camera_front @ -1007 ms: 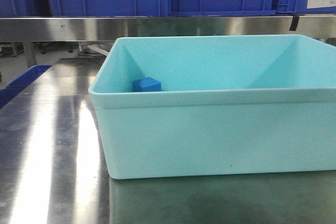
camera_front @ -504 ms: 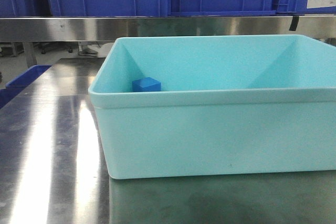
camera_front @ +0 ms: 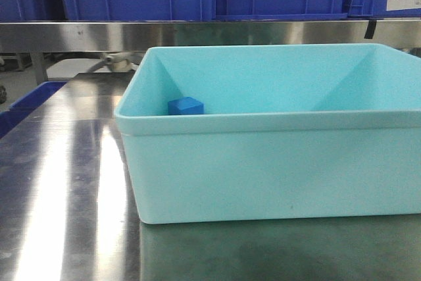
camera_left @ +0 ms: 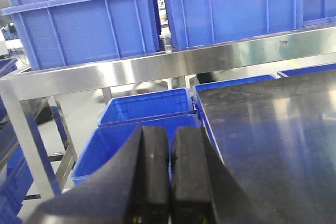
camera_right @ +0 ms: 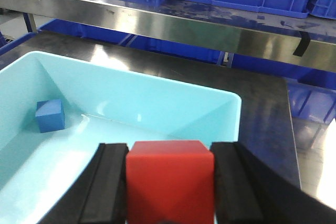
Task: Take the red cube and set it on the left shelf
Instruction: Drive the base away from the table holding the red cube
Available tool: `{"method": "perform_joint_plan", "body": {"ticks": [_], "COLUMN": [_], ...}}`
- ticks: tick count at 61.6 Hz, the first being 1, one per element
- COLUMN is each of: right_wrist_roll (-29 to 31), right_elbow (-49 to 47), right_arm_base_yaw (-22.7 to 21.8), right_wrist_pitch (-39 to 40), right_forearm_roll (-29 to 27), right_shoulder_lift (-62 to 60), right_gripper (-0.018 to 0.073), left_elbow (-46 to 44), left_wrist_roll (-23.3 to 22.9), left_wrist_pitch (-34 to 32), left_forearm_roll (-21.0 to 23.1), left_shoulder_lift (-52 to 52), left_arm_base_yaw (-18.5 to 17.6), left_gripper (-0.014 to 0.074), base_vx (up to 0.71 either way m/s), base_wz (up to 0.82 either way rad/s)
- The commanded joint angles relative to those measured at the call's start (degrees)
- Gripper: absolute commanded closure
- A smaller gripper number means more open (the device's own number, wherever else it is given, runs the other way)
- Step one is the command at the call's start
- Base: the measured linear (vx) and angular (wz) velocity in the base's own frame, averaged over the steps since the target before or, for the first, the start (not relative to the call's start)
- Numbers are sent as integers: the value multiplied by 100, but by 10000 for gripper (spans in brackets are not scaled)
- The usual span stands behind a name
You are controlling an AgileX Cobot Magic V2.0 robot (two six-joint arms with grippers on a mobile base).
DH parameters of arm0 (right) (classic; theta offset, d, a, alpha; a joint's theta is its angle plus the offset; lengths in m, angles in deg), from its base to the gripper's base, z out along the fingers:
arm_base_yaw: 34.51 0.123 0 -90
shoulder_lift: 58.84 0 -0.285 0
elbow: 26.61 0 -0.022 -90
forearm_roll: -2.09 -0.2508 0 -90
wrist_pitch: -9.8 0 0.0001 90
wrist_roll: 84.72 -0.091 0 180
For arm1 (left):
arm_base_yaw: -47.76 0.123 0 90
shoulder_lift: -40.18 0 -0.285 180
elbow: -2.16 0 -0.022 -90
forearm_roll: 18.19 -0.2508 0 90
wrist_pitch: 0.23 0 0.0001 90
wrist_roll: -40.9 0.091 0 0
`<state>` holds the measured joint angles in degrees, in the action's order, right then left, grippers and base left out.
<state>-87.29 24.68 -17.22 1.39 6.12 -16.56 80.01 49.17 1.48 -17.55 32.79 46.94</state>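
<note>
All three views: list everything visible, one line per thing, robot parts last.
red cube: one, red, clamped between the right gripper's fingers; not seen in the front view
blue cube: one, blue, inside the bin at its back left corner
bin: one, light teal, open-topped, standing on the table
table: one, bare steel, under the bin
shelf: one, steel, running across behind the bin
crates: several, dark blue, on the shelf and lower down beside the table
left gripper: one, black, fingers pressed together with nothing between, off the table's left edge
right gripper: one, black, shut on the red cube
</note>
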Motion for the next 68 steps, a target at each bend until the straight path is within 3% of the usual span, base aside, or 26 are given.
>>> {"method": "perform_joint_plan", "body": {"ticks": [1, 68], "right_wrist_roll": [71, 71], "right_elbow": [-146, -146], "right_arm_base_yaw": [-29, -29], "right_wrist_pitch": [461, 461], "right_forearm_roll": [59, 59], "right_shoulder_lift": [-27, -27], "right_gripper": [502, 502], "left_elbow": [126, 126], "left_wrist_roll": [3, 3], "left_wrist_pitch": [-518, -518], "left_forearm_roll": [27, 27], "left_shoulder_lift": [2, 2], "left_arm_base_yaw": [-38, -38], "left_gripper": [491, 491], "base_vx": [0, -8], "base_wz": [0, 7]}}
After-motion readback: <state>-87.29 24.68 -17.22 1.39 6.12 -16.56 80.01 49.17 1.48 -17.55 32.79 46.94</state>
